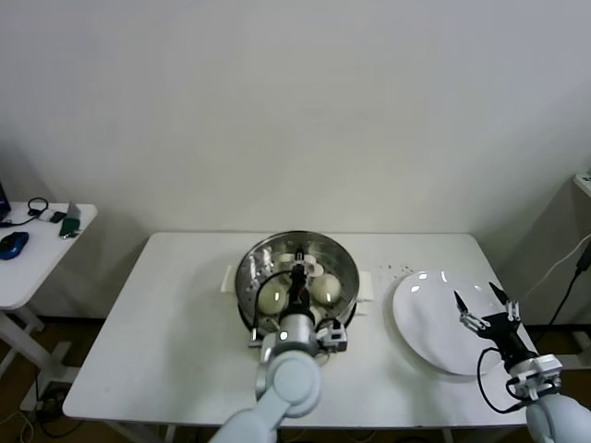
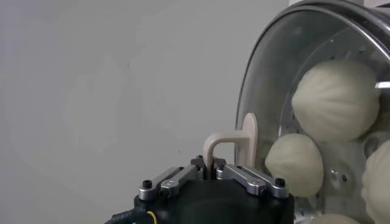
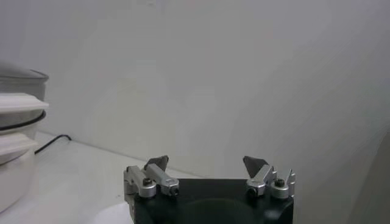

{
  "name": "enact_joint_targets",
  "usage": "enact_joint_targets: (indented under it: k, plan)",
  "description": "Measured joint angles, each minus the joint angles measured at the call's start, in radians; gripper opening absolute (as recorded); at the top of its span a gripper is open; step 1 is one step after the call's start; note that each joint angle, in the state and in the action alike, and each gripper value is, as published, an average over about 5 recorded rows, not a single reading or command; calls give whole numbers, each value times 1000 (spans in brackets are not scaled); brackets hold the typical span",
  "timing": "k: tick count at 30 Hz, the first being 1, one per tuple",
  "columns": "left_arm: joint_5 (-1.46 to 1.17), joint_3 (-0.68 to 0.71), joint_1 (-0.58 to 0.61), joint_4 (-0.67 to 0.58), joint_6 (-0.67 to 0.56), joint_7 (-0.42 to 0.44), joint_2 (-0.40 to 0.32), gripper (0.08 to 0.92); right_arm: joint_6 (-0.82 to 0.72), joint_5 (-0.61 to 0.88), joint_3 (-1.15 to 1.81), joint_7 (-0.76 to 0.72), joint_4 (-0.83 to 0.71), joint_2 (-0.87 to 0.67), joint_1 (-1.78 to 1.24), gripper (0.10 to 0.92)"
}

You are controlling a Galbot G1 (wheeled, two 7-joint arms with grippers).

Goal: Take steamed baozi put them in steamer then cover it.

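Note:
The steamer, a shiny steel pot on a white base, stands mid-table. Through the clear glass cover I see the steamed baozi on the perforated tray; in the head view more than two baozi show. My left gripper is shut on the cover's cream handle, holding the cover over the steamer's mouth. Whether the cover rests on the rim I cannot tell. My right gripper hangs open and empty over the white plate.
The white table carries the plate at its right end and a few dark specks behind it. A small side table with a mouse and gadgets stands far left. The steamer's side shows in the right wrist view.

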Motion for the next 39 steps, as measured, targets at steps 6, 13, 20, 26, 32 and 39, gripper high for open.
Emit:
enact_joint_targets:
  k: [6, 13, 20, 26, 32, 39]
  plan:
    - [9, -2, 5, 4, 0, -10, -1, 155, 2, 1, 3, -4, 2, 2, -3, 823]
    - [13, -3, 10, 8, 0, -21, 4, 155, 0, 3, 7, -5, 8, 2, -6, 823]
    - [16, -6, 13, 9, 0, -24, 6, 155, -1, 5, 12, -7, 11, 4, -8, 823]
    - [7, -6, 13, 1, 1, -26, 6, 246, -5, 7, 17, -8, 11, 4, -9, 823]
    - [-11, 2, 16, -22, 2, -27, 18, 419, -18, 8, 21, -8, 16, 3, -9, 823]
    - [-38, 8, 29, -72, 1, -23, 48, 644, -42, 14, 23, -1, 23, -1, -5, 823]
